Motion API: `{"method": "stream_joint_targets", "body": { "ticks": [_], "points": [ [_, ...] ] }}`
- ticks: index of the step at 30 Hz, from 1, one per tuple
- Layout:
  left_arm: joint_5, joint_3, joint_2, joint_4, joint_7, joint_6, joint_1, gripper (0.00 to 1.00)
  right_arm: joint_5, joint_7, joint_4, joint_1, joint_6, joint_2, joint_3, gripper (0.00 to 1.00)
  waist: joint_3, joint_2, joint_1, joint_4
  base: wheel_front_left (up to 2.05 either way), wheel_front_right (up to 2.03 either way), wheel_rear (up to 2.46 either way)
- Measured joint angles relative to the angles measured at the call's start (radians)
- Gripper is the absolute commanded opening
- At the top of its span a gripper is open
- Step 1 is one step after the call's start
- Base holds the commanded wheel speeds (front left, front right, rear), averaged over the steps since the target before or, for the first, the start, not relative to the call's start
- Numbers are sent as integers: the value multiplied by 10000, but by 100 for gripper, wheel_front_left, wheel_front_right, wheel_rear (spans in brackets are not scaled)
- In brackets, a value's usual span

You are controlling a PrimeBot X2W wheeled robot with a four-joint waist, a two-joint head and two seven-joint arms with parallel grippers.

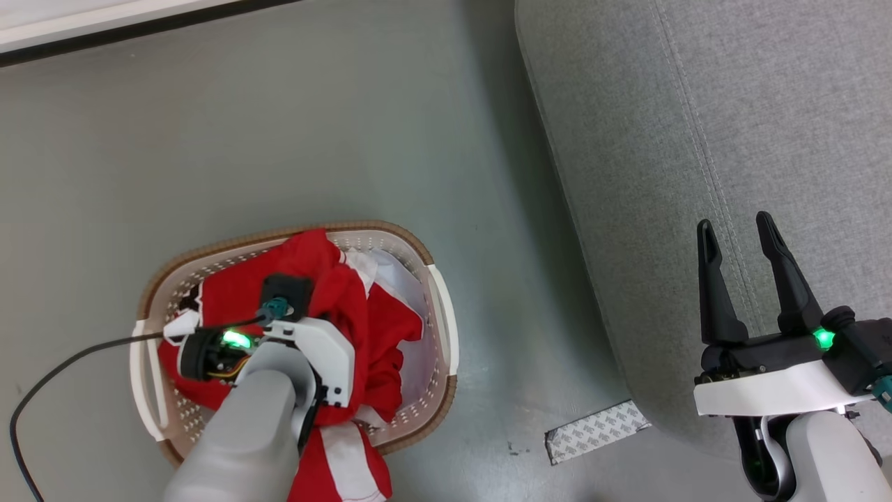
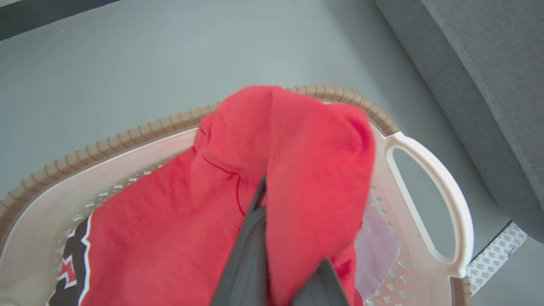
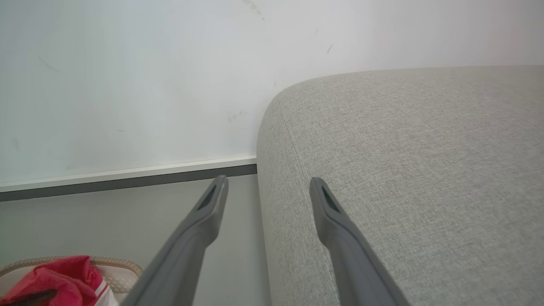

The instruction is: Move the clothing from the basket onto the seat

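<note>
The red clothing (image 1: 334, 293) with white panels is heaped in the cream basket (image 1: 440, 307) on the floor, and one part hangs over the near rim. In the left wrist view my left gripper (image 2: 264, 187) is shut on a raised fold of the red clothing (image 2: 306, 161) above the basket (image 2: 425, 178). My left wrist sits over the heap in the head view and hides the fingers. My right gripper (image 1: 736, 233) stands open and holds nothing, over the front edge of the grey seat (image 1: 697, 104). The right wrist view has the open right gripper (image 3: 268, 183) at the seat's (image 3: 403, 170) rounded corner.
A pale sheet (image 1: 401, 279) lies in the basket beside the red heap. A patterned grey strip (image 1: 596, 432) is on the floor between basket and seat. A black cable (image 1: 70, 362) trails off to the left. A white wall with a dark baseboard (image 3: 127, 180) stands behind.
</note>
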Motion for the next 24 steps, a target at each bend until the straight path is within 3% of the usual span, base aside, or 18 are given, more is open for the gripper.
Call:
{"method": "stream_joint_targets", "body": {
  "ticks": [3, 11, 24],
  "points": [
    [-19, 6, -2, -353, -42, -81, 54, 0, -31, 0, 52, -10, 0, 0, -52, 100, -67, 0, 0, 72, 0, 0, 0],
    [-445, 516, -42, -2834, -67, -320, 1214, 0, -209, 0, 274, 51, 0, 4, -69, 100, -682, 0, -1, 488, 0, 0, 0],
    [-1394, 1354, -69, -6535, -67, -842, 3992, 0, -466, 2, 899, 806, 0, 8, 199, 100, -2853, 0, -2, 1569, 0, 0, 0]
  ]
}}
